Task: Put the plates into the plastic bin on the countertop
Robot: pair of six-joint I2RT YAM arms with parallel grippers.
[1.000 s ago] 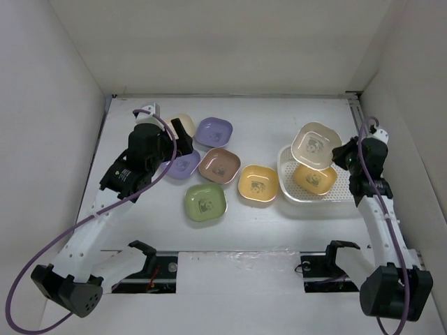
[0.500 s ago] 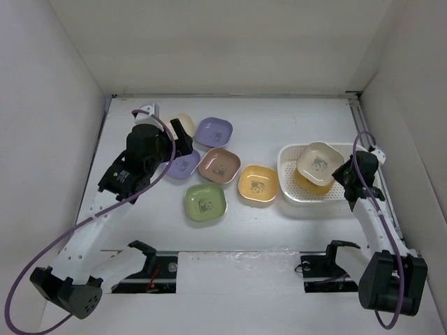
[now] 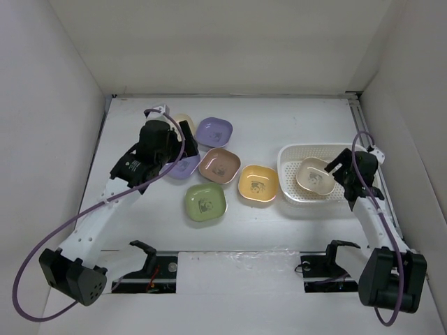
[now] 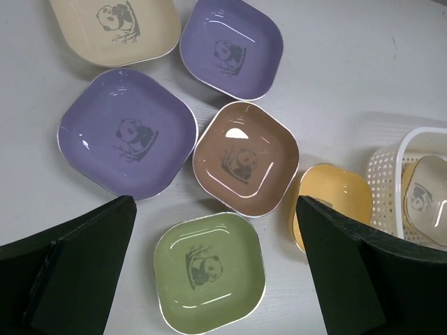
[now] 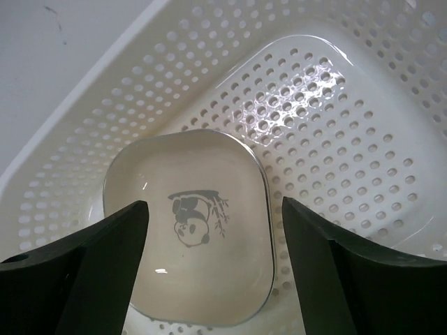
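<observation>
Large plain white flat countertop. Centre: pink-brown rounded-square plastic plate. Around it lie a purple plate at 12 o'clock, cream plate at 11, second purple plate at 9, green plate at 7, yellow plate at 4, and white perforated plastic bin at 3.

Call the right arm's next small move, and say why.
Probably lift the right gripper straight up, clear of the white perforated plastic bin. Its jaws stand open above the right edge of the cream rounded-square plastic plate, which lies flat in the bin, ungripped. The nearest one left on the white countertop is the yellow plate just left of the bin.
</observation>
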